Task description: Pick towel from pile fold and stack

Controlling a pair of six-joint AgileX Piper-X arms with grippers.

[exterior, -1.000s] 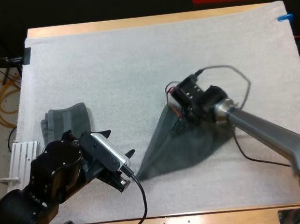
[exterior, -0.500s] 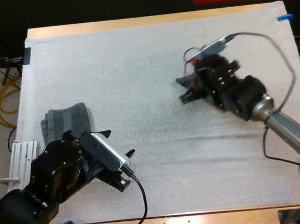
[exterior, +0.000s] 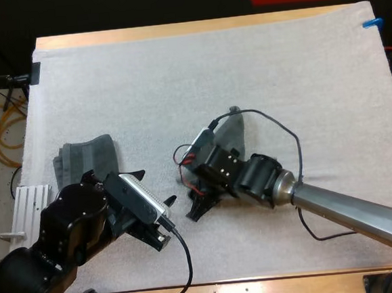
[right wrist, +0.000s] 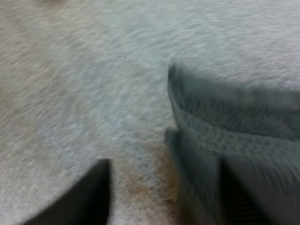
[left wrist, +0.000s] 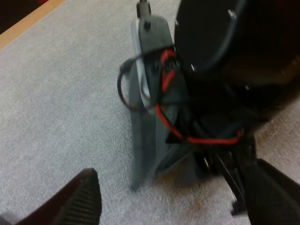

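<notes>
Nearest of all, the left gripper [exterior: 153, 188] hovers over the mat [exterior: 177, 73] just beside the folded towel [exterior: 88, 158], on that towel's near right side. Its arm covers the folded towel's near edge. Its two black fingers [left wrist: 79, 199] stand wide apart in the left wrist view, with the right gripper and the loose towel seen between them and nothing gripped. A little farther out, and to the right of the folded towel, the right gripper [exterior: 197, 206] is low over the mat with its tips turned back toward the left gripper; the two are near each other but apart. From the right wrist view its fingers [right wrist: 93, 192] are spread, with a strip of bare mat between one of them and the edge of the loose towel [exterior: 233, 128]. That edge runs up close to the other finger, but the picture is smeared and I cannot tell whether they touch. The fingers do not press on the cloth from both sides. The loose towel, dark grey-green, lies on the mat well apart from the folded towel, to its right and slightly farther from the camera. Most of it is hidden under the right gripper's wrist and arm, and one end pokes out on the far side. In the left wrist view a grey fold of it shows beneath the right gripper. The folded towel lies flat near the mat's left edge. Beyond both towels the mat runs to the wooden table [exterior: 173, 30] at its far side.
</notes>
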